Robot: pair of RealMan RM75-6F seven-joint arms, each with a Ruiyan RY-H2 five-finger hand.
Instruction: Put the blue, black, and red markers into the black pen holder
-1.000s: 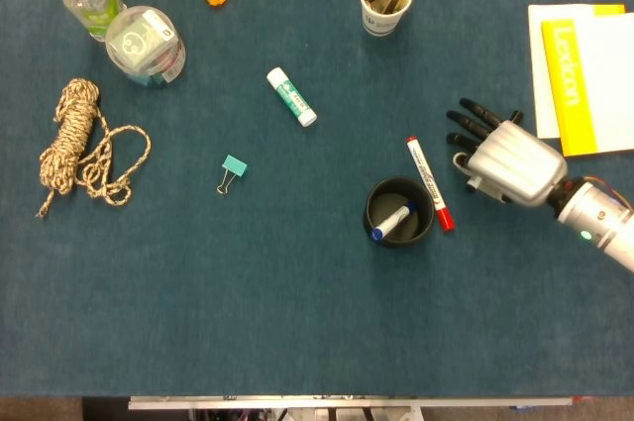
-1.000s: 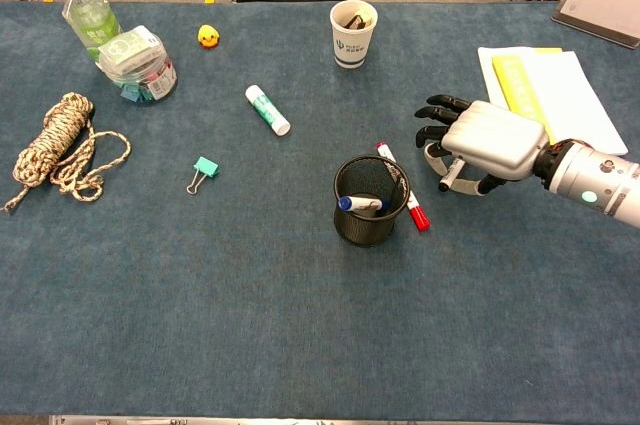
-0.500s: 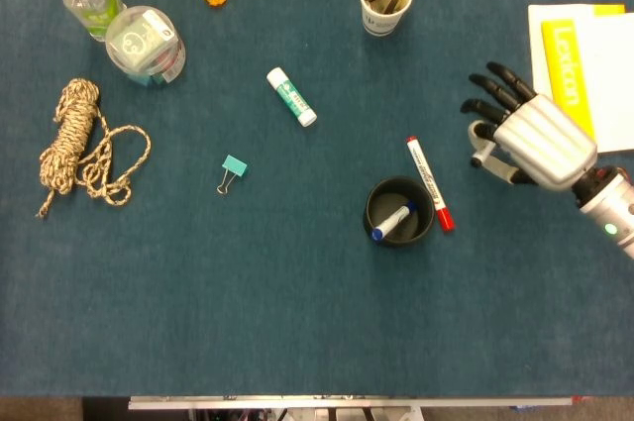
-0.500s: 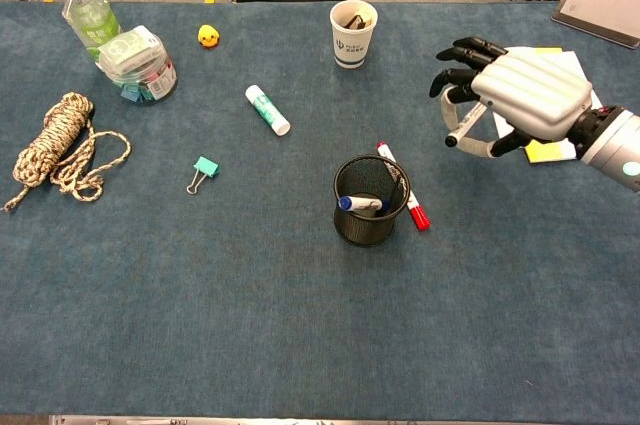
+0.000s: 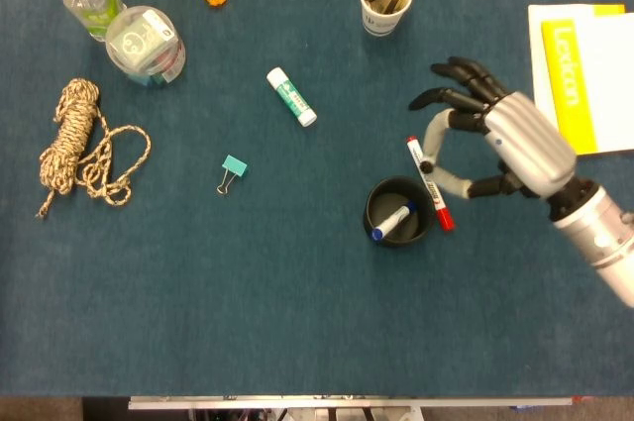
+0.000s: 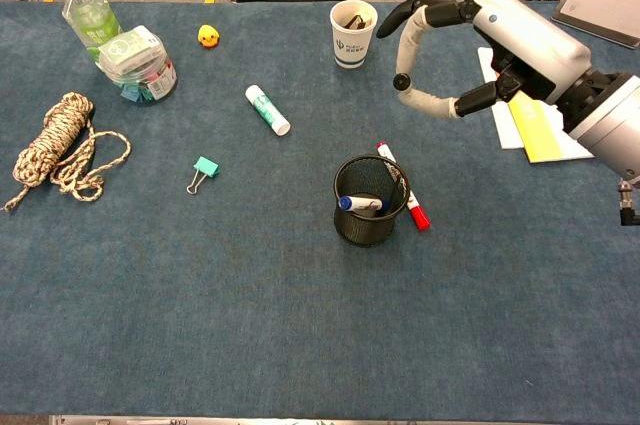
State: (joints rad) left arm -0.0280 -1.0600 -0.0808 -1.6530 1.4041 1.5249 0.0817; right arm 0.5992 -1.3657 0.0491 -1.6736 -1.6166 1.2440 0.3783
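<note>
Hovering my right robot hand point(image 5: 495, 139) over the tabletop point(image 5: 297, 282), thumb and index finger pinching the black marker; below it lies the red marker point(image 5: 429, 182) (touching the pen holder point(image 5: 398, 211), blue marker point(image 5: 392, 222) inside).

Overhead head view; oblique chest view

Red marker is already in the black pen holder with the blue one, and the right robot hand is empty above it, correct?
Not quite. The red marker lies on the table beside the black pen holder; only the blue marker is inside, as the head view shows. The right robot hand is holding the black marker.
</note>
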